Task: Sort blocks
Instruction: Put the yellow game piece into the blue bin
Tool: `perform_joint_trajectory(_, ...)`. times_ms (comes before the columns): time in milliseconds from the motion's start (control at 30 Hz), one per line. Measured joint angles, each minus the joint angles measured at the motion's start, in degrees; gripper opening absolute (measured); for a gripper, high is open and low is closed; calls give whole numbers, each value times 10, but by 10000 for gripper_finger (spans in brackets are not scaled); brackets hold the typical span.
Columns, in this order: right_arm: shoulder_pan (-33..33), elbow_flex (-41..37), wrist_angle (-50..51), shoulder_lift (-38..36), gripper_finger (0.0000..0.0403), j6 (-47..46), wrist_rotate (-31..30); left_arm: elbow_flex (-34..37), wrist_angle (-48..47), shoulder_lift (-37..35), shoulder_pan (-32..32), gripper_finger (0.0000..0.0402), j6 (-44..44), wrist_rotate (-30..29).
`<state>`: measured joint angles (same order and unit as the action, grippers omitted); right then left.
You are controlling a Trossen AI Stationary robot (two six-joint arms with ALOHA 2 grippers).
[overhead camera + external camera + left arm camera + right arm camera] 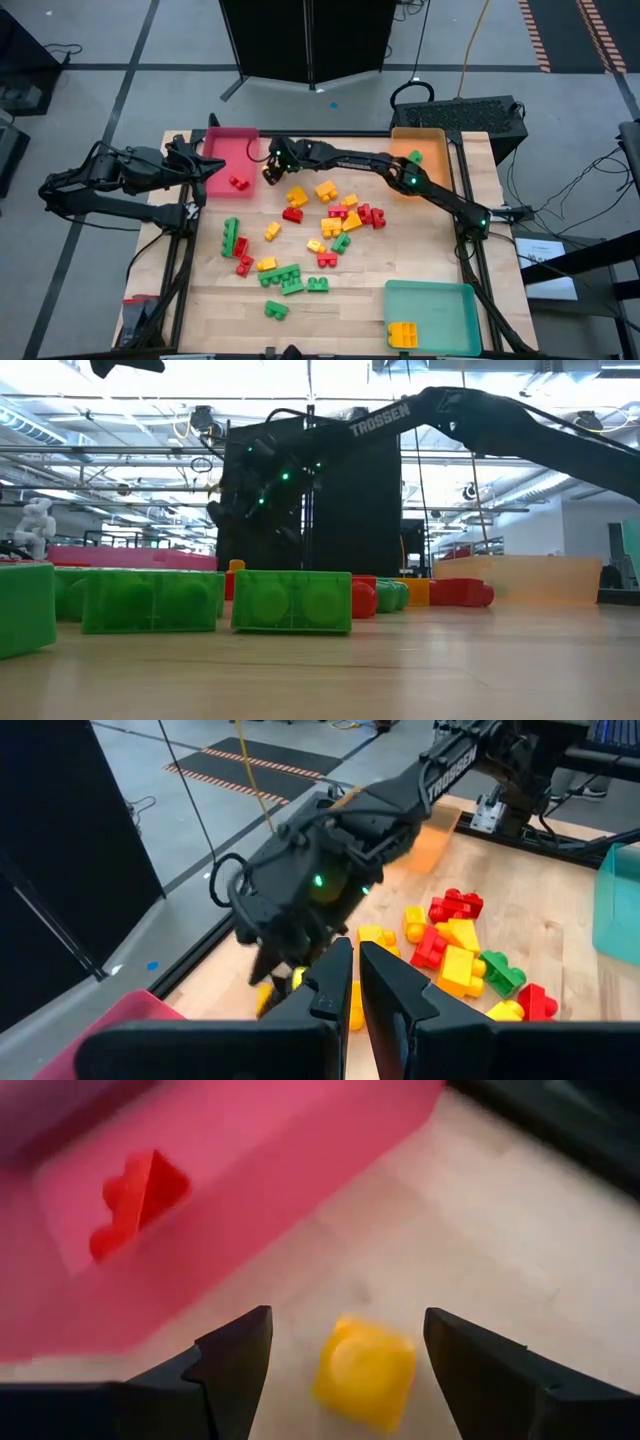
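Red, yellow and green blocks (320, 225) lie scattered over the middle of the wooden table. My right gripper (270, 172) reaches across to the far left, beside the red tray (225, 150). It is open, slanting down, with one small yellow block (365, 1370) in the air between its fingers (235, 1355), which do not touch it. A red block (135, 1205) lies in the red tray. My left gripper (355, 970) waits shut and raised at the table's left edge, holding nothing.
An orange tray (432, 140) at the far right holds a green block (413, 157). A teal tray (440, 300) at the near right holds a yellow block (402, 333). Green blocks (290, 600) lie near the front edge. The red tray's wall stands close beside my right gripper.
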<state>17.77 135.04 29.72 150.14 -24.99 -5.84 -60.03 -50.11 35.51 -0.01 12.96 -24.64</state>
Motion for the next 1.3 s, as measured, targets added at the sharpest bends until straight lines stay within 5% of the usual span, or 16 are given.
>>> perform_joint_trajectory(633,-4,-1,42,-17,232,91,0,0,0,0,0,31,-18,0)
perform_joint_trajectory(1300,-14,0,80,-27,231,74,13,0,0,0,0,31,-17,-1)
